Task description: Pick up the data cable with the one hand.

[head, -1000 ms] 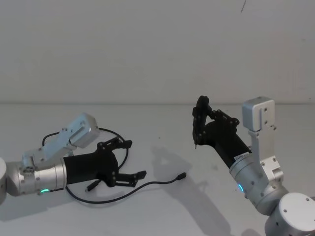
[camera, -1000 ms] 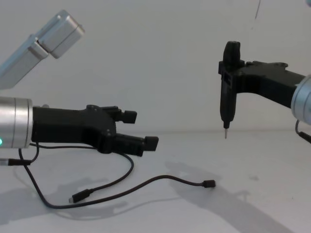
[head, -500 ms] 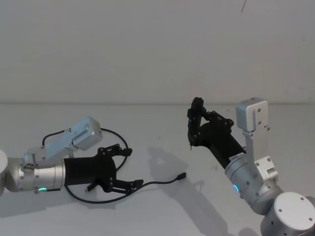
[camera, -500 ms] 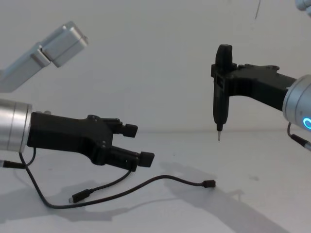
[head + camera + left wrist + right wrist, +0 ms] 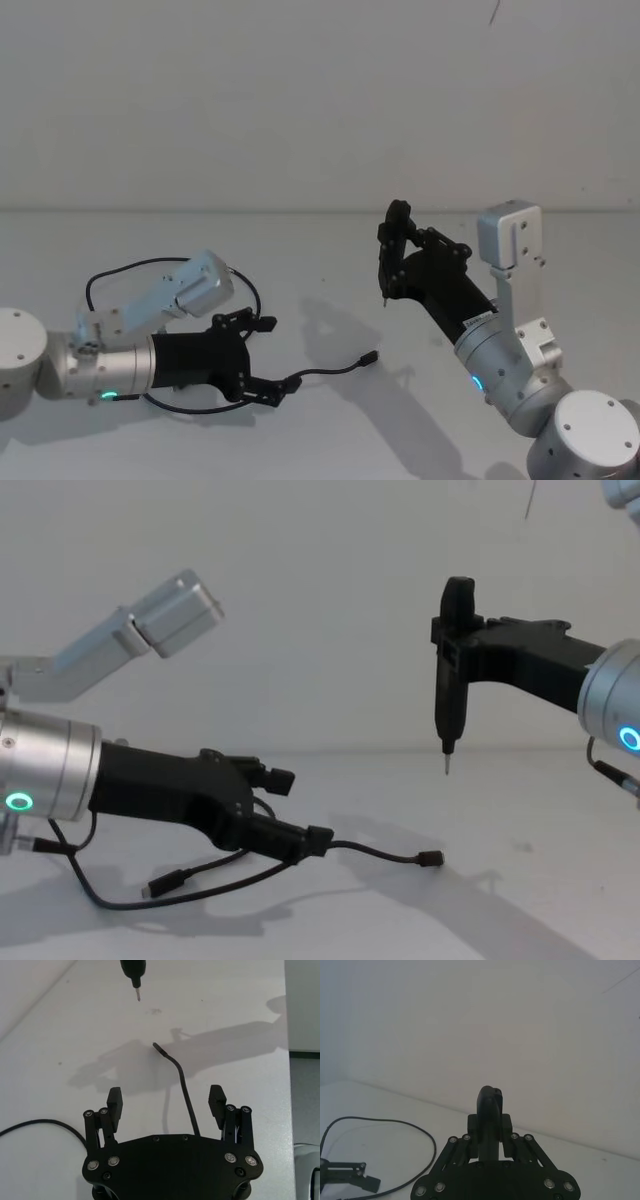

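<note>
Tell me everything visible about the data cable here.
The data cable is a thin, black, flexible cord lying slack on the white table. One plug tip lies free ahead of the left gripper; the other lies under that arm, past a wide loop. The cord runs between the open fingers, not lifted; contact cannot be told. The right gripper, shut on a pin-tipped tool, hangs apart.

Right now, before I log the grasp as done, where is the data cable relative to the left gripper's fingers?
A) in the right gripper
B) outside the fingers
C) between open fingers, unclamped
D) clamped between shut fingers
C: the data cable runs between the spread fingers of the left gripper; the right gripper, shut on a pin-tipped tool, hangs raised apart.
</note>
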